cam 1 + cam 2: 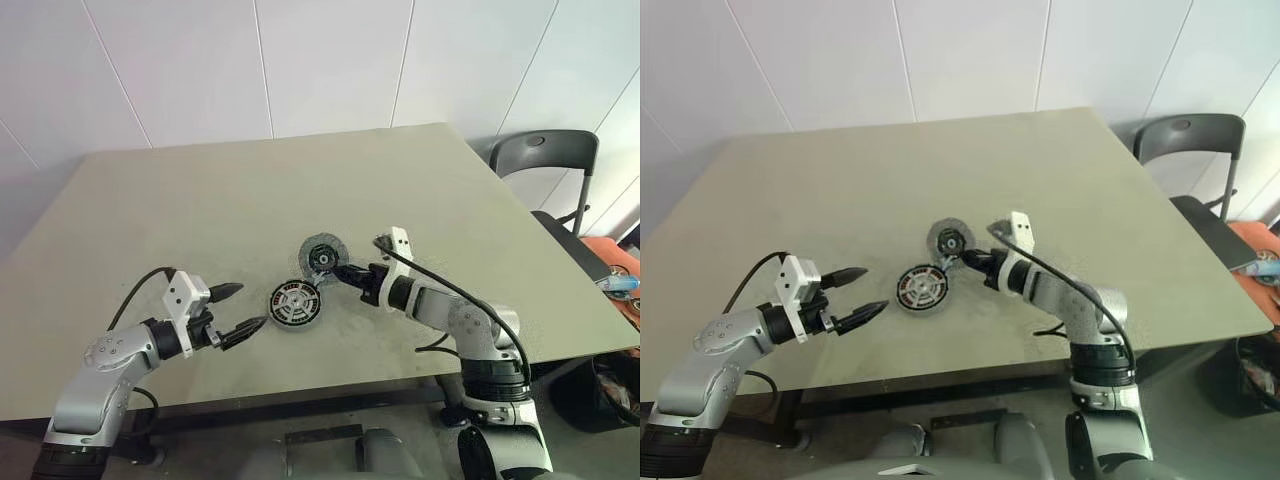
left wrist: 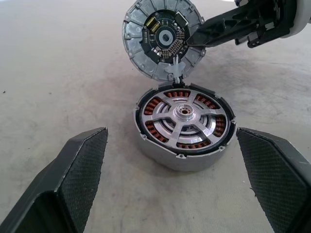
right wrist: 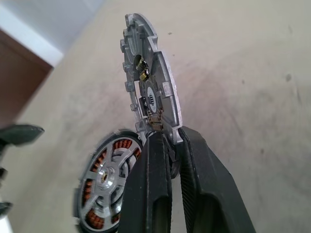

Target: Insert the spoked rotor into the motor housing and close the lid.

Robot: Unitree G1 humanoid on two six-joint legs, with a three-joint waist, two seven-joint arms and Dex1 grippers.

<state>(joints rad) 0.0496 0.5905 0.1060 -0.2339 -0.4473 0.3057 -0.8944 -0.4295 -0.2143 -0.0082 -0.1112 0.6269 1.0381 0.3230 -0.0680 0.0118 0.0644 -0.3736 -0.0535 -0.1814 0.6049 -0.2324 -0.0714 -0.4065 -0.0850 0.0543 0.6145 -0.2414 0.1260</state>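
The right hand (image 1: 338, 271) pinches the rim of the lid (image 1: 321, 256), a grey cast-metal round cap with a notched edge and a small circuit board on its inner face, holding it on edge just beyond and above the motor housing (image 1: 295, 305). That thick silver-walled disc lies flat on the matte beige worktop (image 1: 250, 190), copper-brown windings showing behind the pale-spoked rotor (image 2: 184, 116) already seated in it. The left hand (image 1: 245, 309), black ribbed fingers spread wide, hovers beside the housing and is nearer it; closing the housing likely means the right hand tipping the lid flat and lowering it.

head pair overhead, wrists close, sharing motor housing (image 2: 184, 127)
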